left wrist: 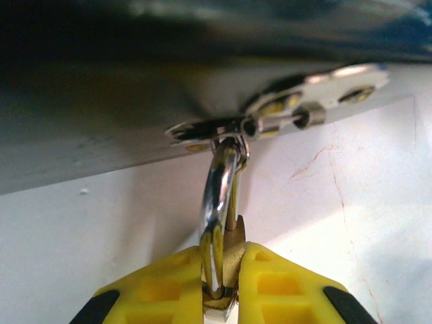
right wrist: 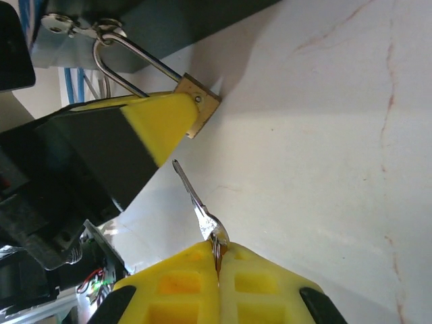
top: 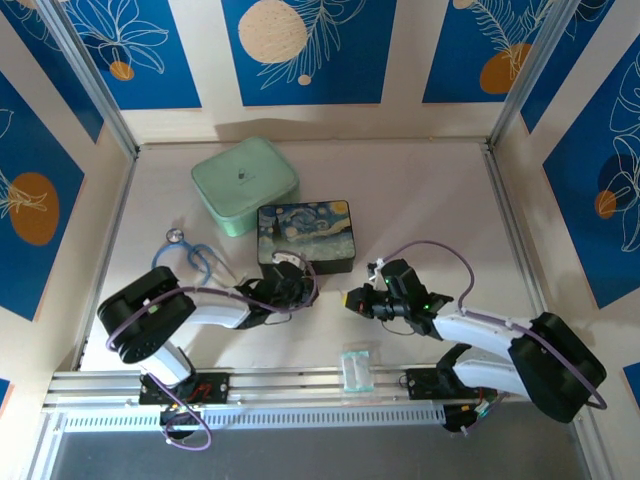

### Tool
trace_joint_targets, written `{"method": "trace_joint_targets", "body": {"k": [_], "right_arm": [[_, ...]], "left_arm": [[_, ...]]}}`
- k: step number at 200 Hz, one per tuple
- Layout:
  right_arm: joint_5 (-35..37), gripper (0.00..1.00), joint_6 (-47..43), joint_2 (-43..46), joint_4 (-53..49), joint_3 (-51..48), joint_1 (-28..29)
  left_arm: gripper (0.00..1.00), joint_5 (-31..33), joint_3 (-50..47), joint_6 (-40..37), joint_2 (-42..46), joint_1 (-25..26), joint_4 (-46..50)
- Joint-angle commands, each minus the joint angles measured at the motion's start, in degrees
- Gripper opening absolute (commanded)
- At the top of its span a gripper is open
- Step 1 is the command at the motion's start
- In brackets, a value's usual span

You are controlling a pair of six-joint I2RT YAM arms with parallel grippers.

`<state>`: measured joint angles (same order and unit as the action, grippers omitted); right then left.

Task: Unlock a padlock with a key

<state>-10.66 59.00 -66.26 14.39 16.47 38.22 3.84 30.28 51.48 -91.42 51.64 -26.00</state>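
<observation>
Padlock (right wrist: 202,108), small, brass body with a thin silver shackle (left wrist: 219,196); hooked by that shackle to the clasp (left wrist: 270,118) on the front of the painted box (top: 305,235), with the body held out by the left tool. Step in hand, as judged: lock steadied, key being presented to it, nothing yet inserted. Items near to far, right wrist view. Right tool (right wrist: 217,253): yellow pads pressed together, pinching the key (right wrist: 196,199) by its head. Key: thin, pale metal, blade pointing up and away from the pads; tip near the lock body but apart from it, aimed closer to the neighbouring yellow finger than to the brass. Left tool (left wrist: 226,283): pads closed on either side of the brass body, holding it out from the box so the shackle runs taut to the clasp. Keyhole: cannot be made out. Next move, as judged: bring the blade into line with the lock's free end, find the slot, push straight in, then turn, while the left tool keeps the body from swinging. The grip on the key head is slim, so a skewed push could twist the key between the pads. Elsewhere, overhead view: clear packet (top: 357,368) at the near edge; green case (top: 245,185) beyond the box.
</observation>
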Motion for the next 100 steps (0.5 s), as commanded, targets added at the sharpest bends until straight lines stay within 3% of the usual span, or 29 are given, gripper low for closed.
{"method": "trace_joint_targets", "body": {"k": [1,33,100], "right_arm": [[-9.8,0.00,-0.9,-2.9,6.0,0.6,-1.0],[-18.7,0.00,-0.9,-8.5,7.0,2.4,-4.1],[-23.1,0.00,0.7,-13.4,10.4,2.8,-5.9]], "left_arm": [[0.08,-1.9,-1.3,4.6,2.4,-0.1,-2.7],[0.08,-3.3,-1.6,7.6,5.1,-0.1,-3.3],[0.06,-6.9,-2.5,14.7,5.3,-0.3,-8.1]]}}
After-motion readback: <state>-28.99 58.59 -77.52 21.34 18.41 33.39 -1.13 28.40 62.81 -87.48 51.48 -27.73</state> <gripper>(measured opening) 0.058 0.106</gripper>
